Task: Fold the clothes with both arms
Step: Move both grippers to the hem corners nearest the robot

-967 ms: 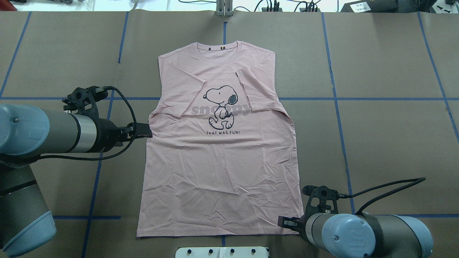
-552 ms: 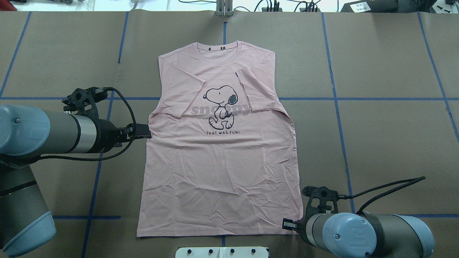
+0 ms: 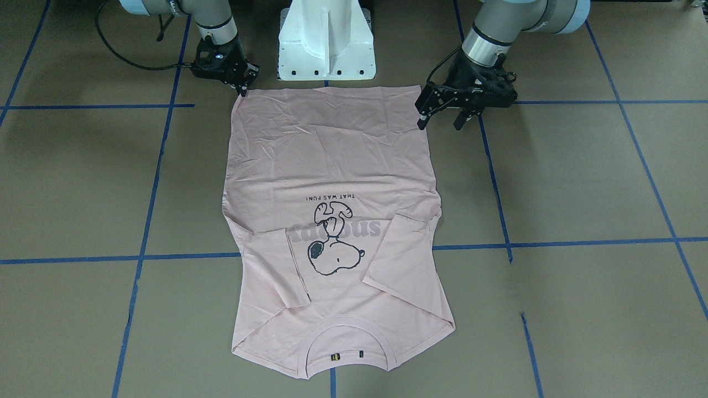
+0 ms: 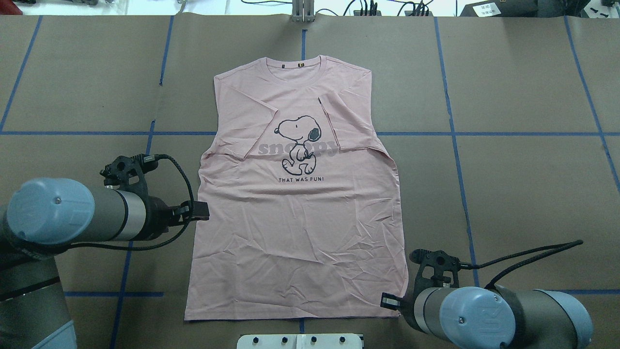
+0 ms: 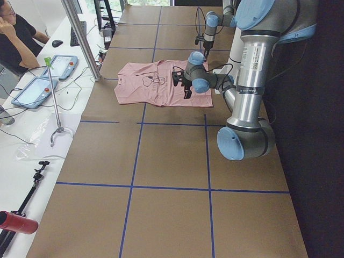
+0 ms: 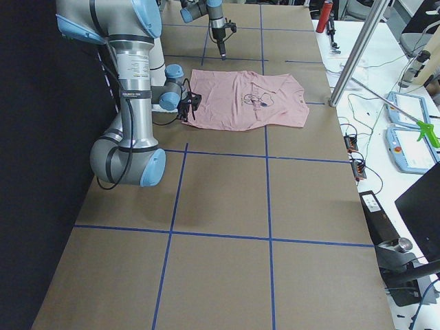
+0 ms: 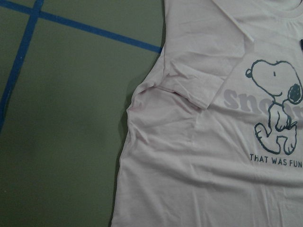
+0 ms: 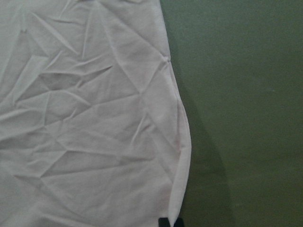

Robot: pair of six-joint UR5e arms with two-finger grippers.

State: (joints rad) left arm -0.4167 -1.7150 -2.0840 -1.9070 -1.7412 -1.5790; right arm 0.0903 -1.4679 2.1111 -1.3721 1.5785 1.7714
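Observation:
The pale pink T-shirt (image 4: pixel 295 232) lies flat on the brown table, print up, collar far from me, both sleeves folded inward. My left gripper (image 3: pixel 441 119) stands open just off the shirt's side edge, below the armpit, with nothing between its fingers; overhead, the left gripper (image 4: pixel 202 211) touches that edge's outline. My right gripper (image 3: pixel 242 91) is at the hem corner, fingertips close together on the fabric. In the right wrist view the shirt's side edge (image 8: pixel 182 156) curls toward two black fingertips (image 8: pixel 163 222) at the bottom. The left wrist view shows only the shirt (image 7: pixel 203 156) and the table.
The white pedestal base (image 3: pixel 326 50) stands right behind the hem. Blue tape lines (image 4: pixel 455 145) grid the brown table cover. A side table with tablets (image 5: pixel 37 88) and a seated person (image 5: pixel 16 37) lies beyond the far edge. Cables (image 4: pixel 368 7) run along the far edge.
My left gripper has slid along the shirt's side edge toward the hem and the robot. The right gripper has stayed at the hem corner, shifting only slightly.

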